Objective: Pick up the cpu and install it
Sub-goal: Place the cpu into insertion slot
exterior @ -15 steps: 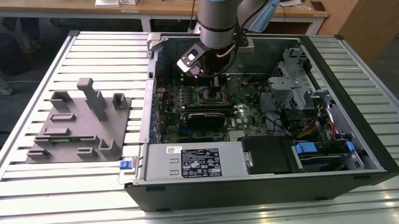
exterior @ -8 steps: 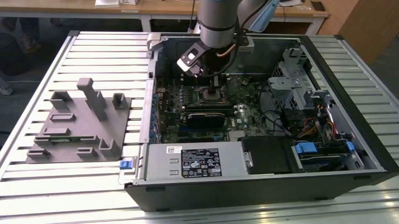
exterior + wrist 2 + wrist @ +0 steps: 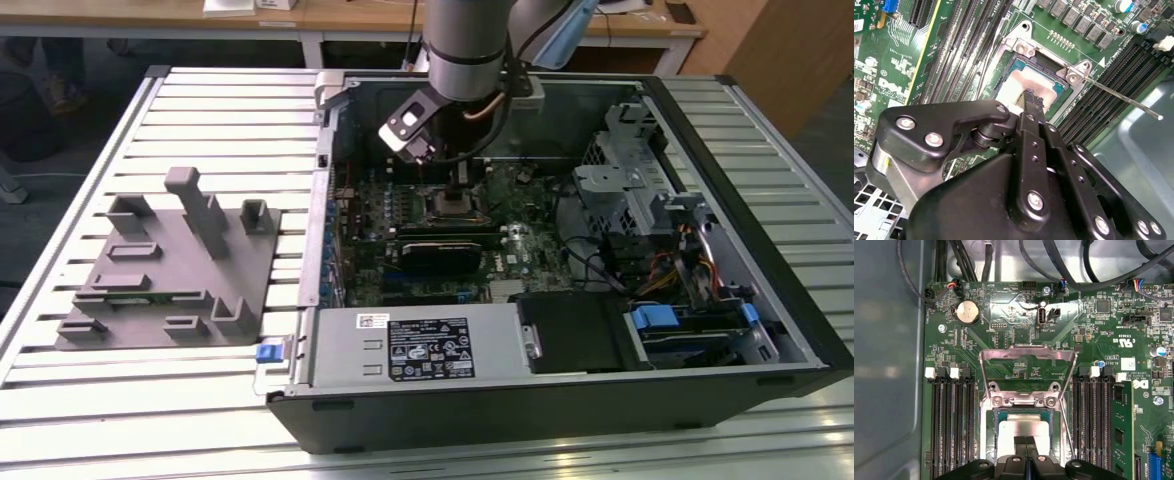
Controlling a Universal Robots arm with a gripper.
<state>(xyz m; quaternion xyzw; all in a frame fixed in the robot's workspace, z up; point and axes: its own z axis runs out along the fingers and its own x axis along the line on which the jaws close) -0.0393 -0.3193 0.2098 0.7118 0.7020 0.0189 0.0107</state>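
My tool (image 3: 1026,446) hangs over the socket (image 3: 985,440) in the open case (image 3: 561,410), upper middle of the exterior view, its fingers pinched narrow with nothing between them. The cpu (image 3: 1010,436) lies flat in the socket, silver top up. In both wrist views my fingertips stand at its middle, but I cannot tell whether they touch it.

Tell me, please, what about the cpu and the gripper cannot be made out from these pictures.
Whether the gripper touches the cpu: in both wrist views the gripper's own body covers the contact spot.
One edge of the cpu: first wrist view, hidden under the gripper.
The memory slots' ends: first wrist view, cut off by the picture's edge.
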